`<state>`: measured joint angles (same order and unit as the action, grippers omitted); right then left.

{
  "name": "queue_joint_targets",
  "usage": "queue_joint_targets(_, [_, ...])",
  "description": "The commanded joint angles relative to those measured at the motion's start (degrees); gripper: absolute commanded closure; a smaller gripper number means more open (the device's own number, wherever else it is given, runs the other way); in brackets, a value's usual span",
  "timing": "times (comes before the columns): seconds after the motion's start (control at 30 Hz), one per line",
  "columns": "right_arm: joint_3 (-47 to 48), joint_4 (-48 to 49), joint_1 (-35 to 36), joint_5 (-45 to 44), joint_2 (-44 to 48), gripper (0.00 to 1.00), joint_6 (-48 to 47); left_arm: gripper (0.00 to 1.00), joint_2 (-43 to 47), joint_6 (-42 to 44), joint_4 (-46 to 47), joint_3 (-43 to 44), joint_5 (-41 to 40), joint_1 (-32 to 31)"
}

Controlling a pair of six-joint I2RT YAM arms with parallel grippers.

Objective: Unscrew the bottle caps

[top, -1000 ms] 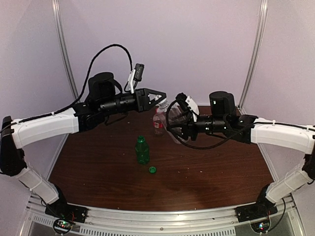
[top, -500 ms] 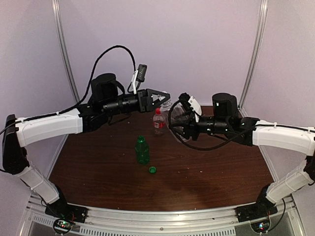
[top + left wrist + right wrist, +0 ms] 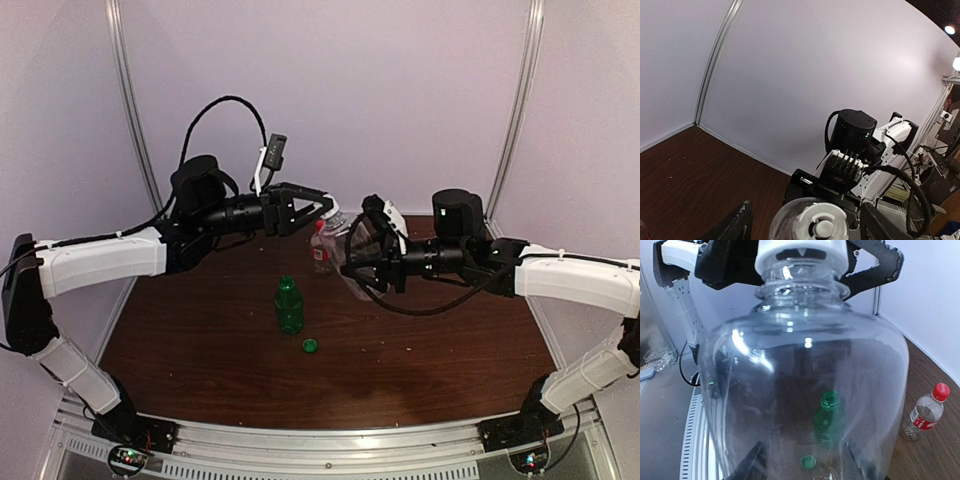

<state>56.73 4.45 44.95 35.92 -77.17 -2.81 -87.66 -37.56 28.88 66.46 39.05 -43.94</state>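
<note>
The right gripper (image 3: pixel 362 262) clamps the big clear bottle (image 3: pixel 805 390) above the table (image 3: pixel 450 340), its white cap (image 3: pixel 821 225) aimed at the left gripper (image 3: pixel 325 207). That gripper's fingers are spread either side of the cap (not pinching), probably so one arm steadies while the other twists. There are three bottles and three caps. The green bottle (image 3: pixel 289 306) stands open, its green cap (image 3: pixel 310 346) lying just beside it. The small bottle (image 3: pixel 924 415) at the back wears its red cap (image 3: pixel 940 390).

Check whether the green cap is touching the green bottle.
Apart. The top view shows the green cap lying on the table beside the green bottle, bare wood between them.
</note>
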Motion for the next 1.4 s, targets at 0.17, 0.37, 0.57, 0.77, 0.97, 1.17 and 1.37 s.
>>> queue_joint_targets(0.17, [2.5, -0.2, -0.5, 17.2, -1.5, 0.50, 0.7, 0.24, 2.5, 2.3, 14.6, -2.0, 18.8, 0.7])
queue_joint_targets(0.37, [3.5, 0.1, -0.6, 22.1, -2.8, 0.50, 1.6, 0.29, 2.4, 4.6, 13.7, -1.9, 22.1, 0.8])
queue_joint_targets(0.57, [3.9, 0.9, -0.8, 25.0, -3.3, 0.50, 2.5, 0.38, 1.7, 6.7, 12.1, -1.9, 22.4, 0.7])
queue_joint_targets(0.77, [3.7, 1.5, -1.0, 26.1, -3.5, 0.50, 2.8, 0.56, 0.9, 6.6, 12.4, -1.8, 23.1, 0.7])
queue_joint_targets(0.97, [3.7, 1.6, -1.2, 25.8, -3.5, 0.50, 2.8, 0.74, 0.9, 6.8, 12.7, -2.0, 23.4, 0.7])
queue_joint_targets(1.17, [4.2, -1.9, -1.5, 14.0, -2.2, 0.50, 2.1, 0.92, 1.9, 6.8, 8.5, -1.2, 18.9, 0.7])
queue_joint_targets(1.37, [3.5, -3.7, -1.4, -7.2, -0.5, 0.51, 1.4, 1.00, 3.5, 6.7, -7.1, 2.7, -3.5, -1.3])
